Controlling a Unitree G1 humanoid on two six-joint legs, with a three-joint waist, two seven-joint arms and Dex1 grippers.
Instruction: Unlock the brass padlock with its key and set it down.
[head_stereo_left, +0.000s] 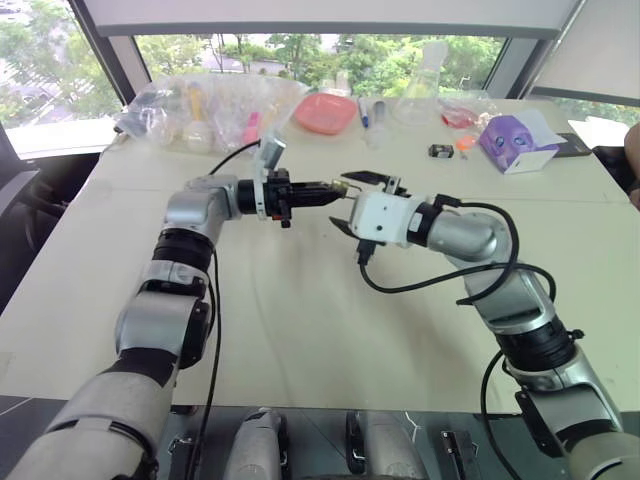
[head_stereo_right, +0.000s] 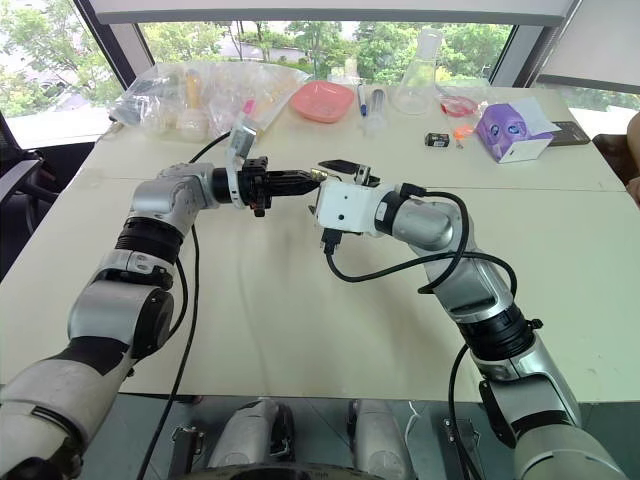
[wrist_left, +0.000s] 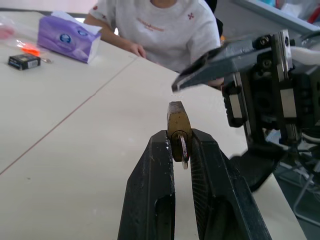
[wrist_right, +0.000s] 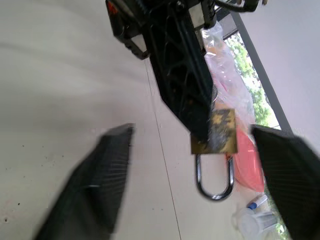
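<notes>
Padlock (wrist_left: 178, 129) is pinched between the left gripper (wrist_left: 181, 150) fingers, brass body poking past the tips, probably so the other hand can reach it. Right gripper (wrist_right: 192, 165) sits spread wide around it, gripping nothing, both well above the table (head_stereo_left: 300, 320).

We see bright daylight coming through the windows (head_stereo_left: 60, 60) behind the worktop (head_stereo_left: 300, 330), which is evenly lit with only soft shadows under the arms. In the right wrist view the right pincer's fingers (wrist_right: 90, 185) smear with blur, and the padlock (wrist_right: 214, 132) looks slightly soft.
</notes>
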